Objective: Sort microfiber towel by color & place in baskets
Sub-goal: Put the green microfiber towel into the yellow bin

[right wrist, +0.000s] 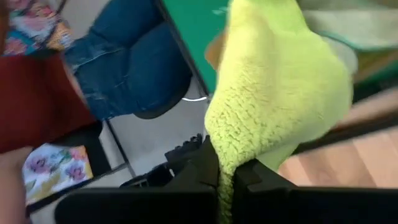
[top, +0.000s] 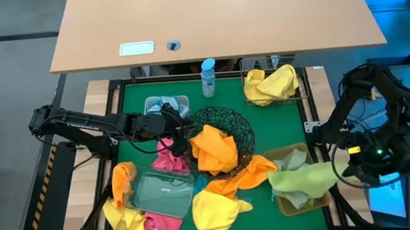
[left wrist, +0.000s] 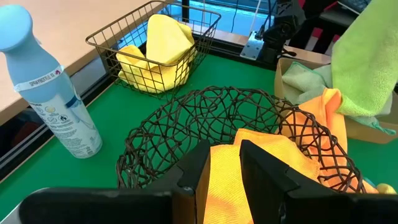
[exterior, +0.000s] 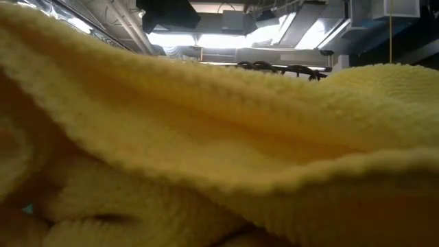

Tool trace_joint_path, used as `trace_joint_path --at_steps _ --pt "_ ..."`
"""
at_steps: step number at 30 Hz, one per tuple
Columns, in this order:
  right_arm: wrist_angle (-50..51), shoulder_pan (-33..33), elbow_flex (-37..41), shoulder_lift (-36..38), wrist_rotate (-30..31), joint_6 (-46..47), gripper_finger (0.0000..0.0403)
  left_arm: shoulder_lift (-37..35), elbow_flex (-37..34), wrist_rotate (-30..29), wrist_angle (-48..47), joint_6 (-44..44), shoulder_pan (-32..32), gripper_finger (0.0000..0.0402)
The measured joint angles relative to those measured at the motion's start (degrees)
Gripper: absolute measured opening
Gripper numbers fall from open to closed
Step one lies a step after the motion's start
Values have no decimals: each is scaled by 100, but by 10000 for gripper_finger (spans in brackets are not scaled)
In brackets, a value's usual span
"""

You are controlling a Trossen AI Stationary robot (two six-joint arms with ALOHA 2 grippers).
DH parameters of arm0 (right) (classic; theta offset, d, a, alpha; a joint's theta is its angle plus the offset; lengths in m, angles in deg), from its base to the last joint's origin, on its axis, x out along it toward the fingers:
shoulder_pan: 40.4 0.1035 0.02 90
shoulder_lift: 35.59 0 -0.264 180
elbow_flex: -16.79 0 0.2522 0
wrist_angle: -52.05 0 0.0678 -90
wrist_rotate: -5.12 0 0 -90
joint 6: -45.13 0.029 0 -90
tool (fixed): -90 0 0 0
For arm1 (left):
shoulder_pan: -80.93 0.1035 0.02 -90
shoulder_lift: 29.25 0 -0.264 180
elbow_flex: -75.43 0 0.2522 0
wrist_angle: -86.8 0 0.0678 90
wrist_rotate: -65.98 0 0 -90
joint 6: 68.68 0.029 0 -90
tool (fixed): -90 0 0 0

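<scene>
My left gripper (top: 180,128) (left wrist: 224,165) hovers at the left rim of the round black wire-mesh bowl (top: 225,128) (left wrist: 186,118), open by a narrow gap. An orange towel (top: 215,147) (left wrist: 267,149) lies in the bowl just past the fingers. My right gripper (top: 340,172) (right wrist: 227,168) is at the table's right edge, shut on a light green towel (top: 304,181) (right wrist: 273,93) that drapes over the tan bin (top: 292,154). The square wire basket (top: 272,98) (left wrist: 149,53) holds yellow towels. The white tub (top: 165,103) holds a bluish cloth. My right gripper pinches a bunched end of the light green towel (right wrist: 231,149) between its two fingers, slanting steeply down from the table's right side. One layer or several cannot be told. The rest of the towel (top: 300,180) lies slack across the tan bin.
A blue-capped bottle (top: 208,77) (left wrist: 50,99) stands at the far edge. A clear plastic tray (top: 160,192) rests on yellow and pink towels (top: 128,211) near left. More orange (top: 251,174), yellow (top: 217,211) and pink (top: 168,161) towels lie around the bowl. A yellow towel (exterior: 206,137) fills the low view. A person in jeans (right wrist: 130,56) is nearby.
</scene>
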Motion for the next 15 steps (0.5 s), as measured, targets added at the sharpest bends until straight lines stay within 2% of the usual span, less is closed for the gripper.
trace_joint_path --at_steps 3,6,9,15 --pt "111 270 63 -111 171 556 2 0 0 0 0 0 0 84" --pt "128 360 316 -202 576 583 2 0 0 0 1 0 0 84" --pt "116 235 759 -341 790 546 2 0 0 -2 2 0 0 84" --pt "-58 -278 1906 -597 811 541 2 0 0 0 3 0 0 84"
